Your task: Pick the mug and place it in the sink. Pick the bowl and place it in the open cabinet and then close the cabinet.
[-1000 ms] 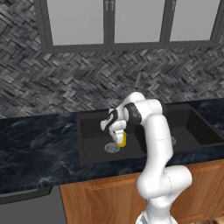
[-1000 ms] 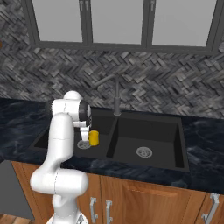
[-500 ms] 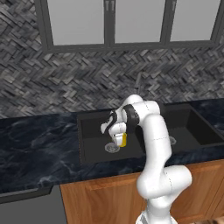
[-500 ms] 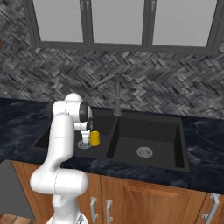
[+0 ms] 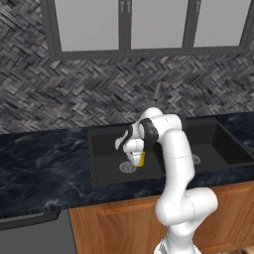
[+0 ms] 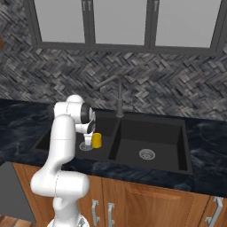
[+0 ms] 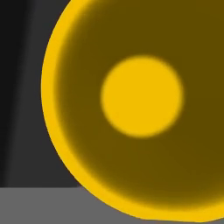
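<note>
I see the mug [image 5: 141,158], small and bright yellow, standing upright in the left basin of the sink [image 5: 106,168], just beside the round metal drain [image 5: 128,167]. In my hand view I look straight down into its open mouth [image 7: 142,96]. The sink is matte black with two basins.

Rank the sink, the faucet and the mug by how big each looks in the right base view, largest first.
1. The sink, spanning both basins.
2. The faucet, a thin tall stem behind the divider.
3. The mug, a small yellow shape in the left basin beside the drain.
</note>
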Available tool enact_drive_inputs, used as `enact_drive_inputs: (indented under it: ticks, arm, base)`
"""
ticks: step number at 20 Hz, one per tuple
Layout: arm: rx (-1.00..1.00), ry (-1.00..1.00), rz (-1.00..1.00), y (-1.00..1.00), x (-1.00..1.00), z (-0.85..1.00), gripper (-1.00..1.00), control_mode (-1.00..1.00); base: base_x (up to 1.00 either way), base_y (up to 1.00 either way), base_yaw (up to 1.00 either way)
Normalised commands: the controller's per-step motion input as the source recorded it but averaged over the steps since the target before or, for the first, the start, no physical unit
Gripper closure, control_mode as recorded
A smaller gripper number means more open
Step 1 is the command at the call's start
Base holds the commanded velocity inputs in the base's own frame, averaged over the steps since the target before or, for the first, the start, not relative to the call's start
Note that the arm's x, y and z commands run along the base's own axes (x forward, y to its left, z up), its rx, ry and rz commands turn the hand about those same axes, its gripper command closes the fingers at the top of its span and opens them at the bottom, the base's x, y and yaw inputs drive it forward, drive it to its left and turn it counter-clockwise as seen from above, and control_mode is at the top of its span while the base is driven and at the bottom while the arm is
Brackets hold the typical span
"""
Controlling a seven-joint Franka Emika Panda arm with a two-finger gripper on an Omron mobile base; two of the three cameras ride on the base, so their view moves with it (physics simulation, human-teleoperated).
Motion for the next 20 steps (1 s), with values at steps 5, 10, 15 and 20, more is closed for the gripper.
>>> enact_drive_inputs:
  ticks: [5,10,15,20]
  arm:
    - [0.0,0.0,0.0,0.0,0.0,0.0,-1.0,-1.0]
    - [0.0,-0.01,0.0,0.0,-0.03,0.36,-1.0,-1.0]
    - [0.0,-0.06,0.0,0.0,-0.22,0.62,-1.0,-1.0]
    - [0.0,-0.08,0.0,-0.03,-0.54,0.67,-1.0,-1.0]
  base:
    - [0.0,0.0,0.0]
    - [0.0,0.0,0.0]
    - [0.0,0.0,0.0]
    - [0.0,0.0,0.0]
